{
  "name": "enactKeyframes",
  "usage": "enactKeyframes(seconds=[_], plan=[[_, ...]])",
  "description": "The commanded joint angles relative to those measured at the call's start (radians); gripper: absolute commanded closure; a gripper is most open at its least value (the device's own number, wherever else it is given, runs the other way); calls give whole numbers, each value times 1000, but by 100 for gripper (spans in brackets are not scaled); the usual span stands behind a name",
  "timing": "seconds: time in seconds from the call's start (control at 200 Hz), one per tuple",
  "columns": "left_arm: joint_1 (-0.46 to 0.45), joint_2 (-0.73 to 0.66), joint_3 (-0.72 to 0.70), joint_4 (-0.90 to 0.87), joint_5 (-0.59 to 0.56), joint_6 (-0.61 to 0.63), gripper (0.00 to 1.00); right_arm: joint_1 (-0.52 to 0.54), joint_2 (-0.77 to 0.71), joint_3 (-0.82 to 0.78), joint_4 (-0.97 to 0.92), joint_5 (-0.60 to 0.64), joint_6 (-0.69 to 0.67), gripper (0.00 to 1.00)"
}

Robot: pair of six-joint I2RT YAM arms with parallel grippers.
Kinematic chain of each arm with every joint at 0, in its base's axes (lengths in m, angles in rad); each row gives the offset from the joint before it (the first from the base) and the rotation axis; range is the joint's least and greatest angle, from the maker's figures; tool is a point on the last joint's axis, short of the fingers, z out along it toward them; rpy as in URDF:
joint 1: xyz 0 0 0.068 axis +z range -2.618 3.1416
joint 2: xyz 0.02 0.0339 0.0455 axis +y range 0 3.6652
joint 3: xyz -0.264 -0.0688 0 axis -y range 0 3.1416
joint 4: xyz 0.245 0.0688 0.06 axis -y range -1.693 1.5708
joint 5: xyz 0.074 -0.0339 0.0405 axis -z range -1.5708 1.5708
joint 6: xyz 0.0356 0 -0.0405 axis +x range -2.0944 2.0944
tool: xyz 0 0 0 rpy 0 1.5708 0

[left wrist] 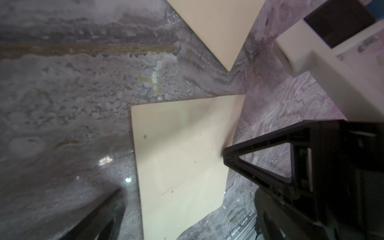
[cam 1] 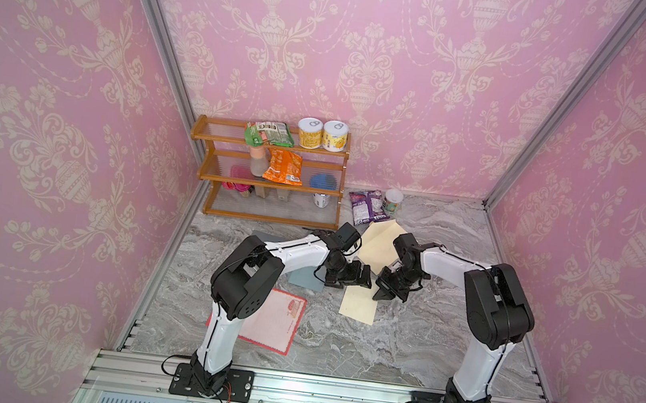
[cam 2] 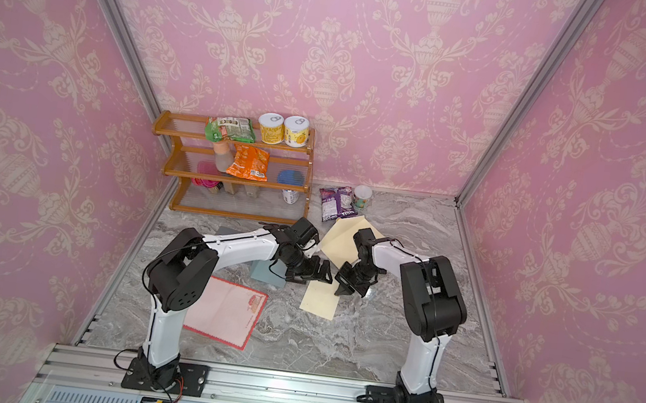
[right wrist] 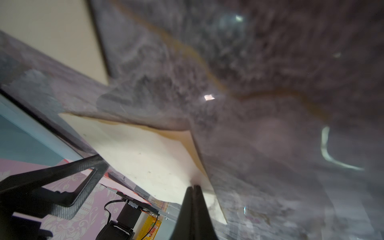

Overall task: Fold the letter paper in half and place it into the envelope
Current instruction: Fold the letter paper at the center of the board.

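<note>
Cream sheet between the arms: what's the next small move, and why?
Probably ease the left gripper down and close on the cream sheet: its jaws stand open at the sheet's edge, while the right gripper, shut, rests its tip on it.

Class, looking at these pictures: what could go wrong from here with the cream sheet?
1. The shut right claw sits at the cream sheet's edge; dragging could crumple it.
2. The open left claw sits close by; the two may collide.
3. The envelope lies partly under the right arm; it could be nudged.
</note>
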Motion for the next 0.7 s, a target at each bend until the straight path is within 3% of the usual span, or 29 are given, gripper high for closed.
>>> enactKeyframes(seconds=[0.0,0.415,0.545,0.695], plan=[[-11,56,-2,-35,16,1,1,5,74,-57,77,76,36,100],[-10,50,-1,55,110,-4,6,-2,101,-67,109,54,44,100],[-12,36,-4,67,104,-13,17,-12,105,-66,111,46,43,100],[-11,37,-1,62,85,-16,40,-27,73,-69,114,42,35,100]])
